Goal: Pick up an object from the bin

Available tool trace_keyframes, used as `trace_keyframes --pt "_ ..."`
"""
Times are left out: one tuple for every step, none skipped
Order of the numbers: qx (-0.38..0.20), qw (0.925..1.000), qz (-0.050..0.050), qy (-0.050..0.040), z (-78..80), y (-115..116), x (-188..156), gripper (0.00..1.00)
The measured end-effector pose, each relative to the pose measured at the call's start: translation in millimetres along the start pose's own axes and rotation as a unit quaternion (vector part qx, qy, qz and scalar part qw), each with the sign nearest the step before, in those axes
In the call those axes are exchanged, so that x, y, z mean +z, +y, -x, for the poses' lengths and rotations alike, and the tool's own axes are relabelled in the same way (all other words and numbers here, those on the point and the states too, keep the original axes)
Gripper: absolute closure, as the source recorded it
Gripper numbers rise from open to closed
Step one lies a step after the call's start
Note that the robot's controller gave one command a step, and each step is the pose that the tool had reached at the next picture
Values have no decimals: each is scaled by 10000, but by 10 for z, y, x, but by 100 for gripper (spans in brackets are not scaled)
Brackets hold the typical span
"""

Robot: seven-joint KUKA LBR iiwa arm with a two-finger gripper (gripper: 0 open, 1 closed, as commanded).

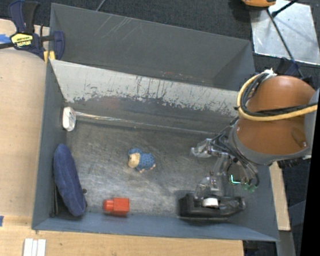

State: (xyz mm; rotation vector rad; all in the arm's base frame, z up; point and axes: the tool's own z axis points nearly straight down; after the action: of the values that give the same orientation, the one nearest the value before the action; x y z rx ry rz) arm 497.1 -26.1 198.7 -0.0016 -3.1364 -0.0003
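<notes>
My gripper (207, 170) hangs at the right side of the bin, under the orange-brown wrist cover. Its two metal fingers stand apart, open, and nothing shows between them. The lower fingertip (209, 188) is just above a black, flat, elongated object (211, 208) with a small white patch that lies against the front wall at the right. The upper fingertip (202, 150) is over bare bin floor. A small blue and tan soft toy (141, 161) lies in the middle of the floor, well left of the gripper.
A red block (117, 206) sits by the front wall. A long dark blue padded object (68, 180) leans along the left wall. A small white object (68, 119) lies in the far left corner.
</notes>
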Motion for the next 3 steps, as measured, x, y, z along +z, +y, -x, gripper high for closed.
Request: trace_keyframes --pt "-692 9976 15 -82 97 -119 670 0" --pt "-454 9990 11 -60 293 536 540 0" --pt "-1098 9939 -11 -50 910 1155 1254 0"
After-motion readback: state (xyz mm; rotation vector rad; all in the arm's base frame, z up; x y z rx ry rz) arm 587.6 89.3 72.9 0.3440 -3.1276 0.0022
